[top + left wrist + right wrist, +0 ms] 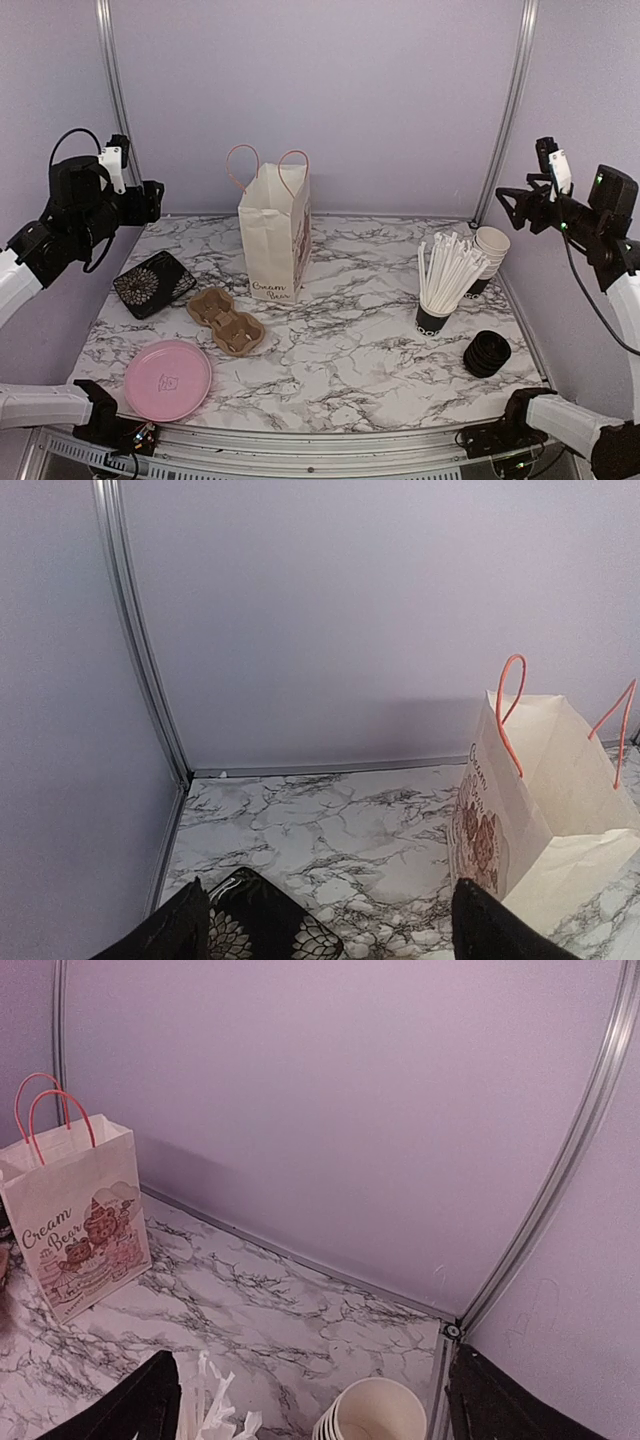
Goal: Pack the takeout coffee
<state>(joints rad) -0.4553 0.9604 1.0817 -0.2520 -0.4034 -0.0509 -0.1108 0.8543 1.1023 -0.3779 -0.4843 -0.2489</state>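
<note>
No lidded black cup shows in any view; the takeout coffee is hidden or out of view. A white paper bag (pixel 275 235) with pink handles stands open at the back middle of the marble table; it also shows in the left wrist view (pixel 540 780) and the right wrist view (pixel 75 1220). A brown cardboard cup carrier (pixel 226 320) lies to the bag's front left. My left gripper (pixel 150 198) (pixel 335 930) hangs high over the left edge, open and empty. My right gripper (pixel 512 203) (pixel 315 1405) hangs high over the right edge, open and empty.
A black patterned tray (pixel 153 283) (pixel 260 925) lies at the left, a pink plate (pixel 167 380) at the front left. At the right stand a black cup of white straws (pixel 440 280), a nested stack of cream-lined cups (pixel 490 250) (pixel 375 1415) and a stack of black lids (pixel 487 353).
</note>
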